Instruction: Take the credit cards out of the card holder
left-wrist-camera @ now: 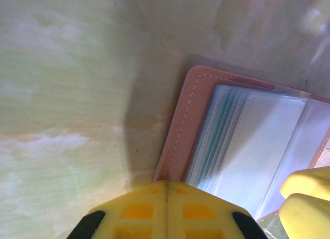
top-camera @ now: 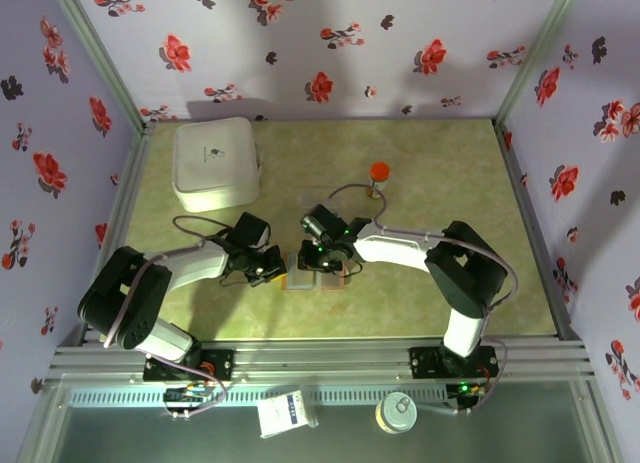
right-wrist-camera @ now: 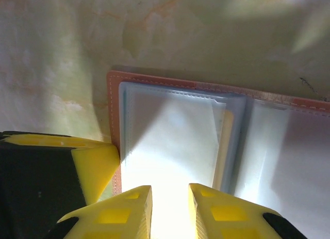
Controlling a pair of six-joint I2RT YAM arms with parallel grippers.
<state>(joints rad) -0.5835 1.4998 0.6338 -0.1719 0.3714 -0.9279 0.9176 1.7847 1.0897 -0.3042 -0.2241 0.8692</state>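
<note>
Yellow fingertips (left-wrist-camera: 139, 210) sit closest to each wrist lens. Those of my left gripper (left-wrist-camera: 166, 191) are pressed flat together, with only a thin seam between them. They meet right at the left edge of the card holder (left-wrist-camera: 181, 120), which lies spread open on the pale green table (left-wrist-camera: 67, 94). Whether they touch its stitched brown border I cannot tell. Just ahead of those clenched jaws and to their right, the holder's clear sleeves (left-wrist-camera: 268, 141) fan out, with thin teal edges of the credit cards (left-wrist-camera: 220, 128) showing inside the stack. My right gripper (right-wrist-camera: 170, 200) has its jaws standing a little apart, and the bright top sleeve shows through the narrow gap. The tips hover over that page, and I cannot tell whether they touch it. Ahead of these jaws and slightly to the right, a yellowish card edge (right-wrist-camera: 227, 146) peeks from behind the top sleeve, tucked inside the holder. To their left, a finger of my left gripper lies against the holder's brown side edge. From above, the holder lies under my right gripper, with my left gripper at its left edge. Well beyond my left jaws sits a white box (top-camera: 215, 163), and well beyond my right jaws stands a small orange-capped bottle (top-camera: 379, 175).
</note>
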